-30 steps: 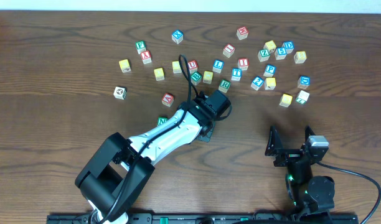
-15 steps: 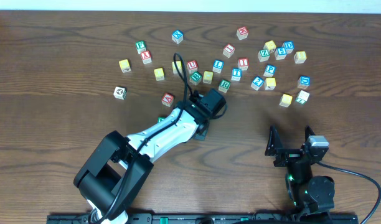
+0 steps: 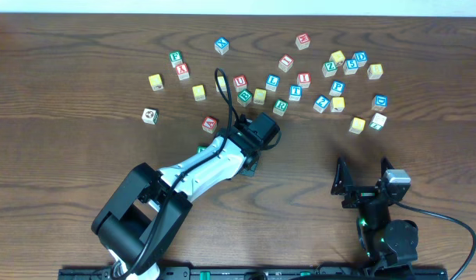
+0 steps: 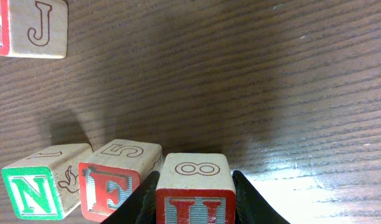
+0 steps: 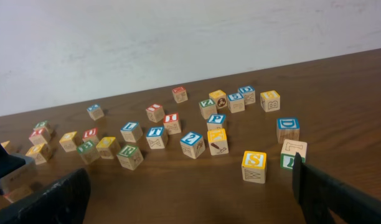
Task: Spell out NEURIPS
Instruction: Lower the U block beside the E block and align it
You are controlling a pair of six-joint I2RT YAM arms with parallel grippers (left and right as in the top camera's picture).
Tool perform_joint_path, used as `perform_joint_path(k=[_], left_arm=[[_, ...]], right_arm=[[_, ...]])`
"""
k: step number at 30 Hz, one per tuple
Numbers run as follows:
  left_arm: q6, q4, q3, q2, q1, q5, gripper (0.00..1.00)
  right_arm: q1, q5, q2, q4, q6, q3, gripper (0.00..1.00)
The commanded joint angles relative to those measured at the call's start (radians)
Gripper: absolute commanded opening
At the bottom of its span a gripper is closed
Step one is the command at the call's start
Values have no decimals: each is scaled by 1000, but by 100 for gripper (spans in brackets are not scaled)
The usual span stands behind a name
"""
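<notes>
My left gripper (image 4: pixel 195 198) is shut on a red U block (image 4: pixel 195 180) with an 8 on its top. In the left wrist view the U block sits right of a red E block (image 4: pixel 117 179), and a green N block (image 4: pixel 32 185) is left of that, all in one row. In the overhead view the left gripper (image 3: pixel 251 160) is at the table's middle and hides the row, except for a corner of the N block (image 3: pixel 201 149). My right gripper (image 3: pixel 365 183) is open and empty at the front right. A green R block (image 5: pixel 129 157), a red I block (image 5: pixel 172 122), a blue P block (image 5: pixel 216 120) and a yellow S block (image 5: pixel 254 167) lie loose.
Several other letter blocks lie scattered across the far half of the table (image 3: pixel 82 171). A J block (image 4: pixel 35 28) lies beyond the row, and a red block (image 3: pixel 210 124) lies just behind the left arm.
My left gripper has shifted a little to the left with the U block, closing up on the E block. The right arm has not moved.
</notes>
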Motion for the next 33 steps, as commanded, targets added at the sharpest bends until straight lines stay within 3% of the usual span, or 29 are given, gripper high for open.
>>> perform_joint_path(k=[1, 33], left_arm=[[17, 8, -8, 3, 6, -25, 7], [13, 48, -8, 3, 70, -19, 7]], right_arm=[[-3, -2, -3, -4, 8, -1, 99], [-3, -2, -2, -4, 8, -1, 99]])
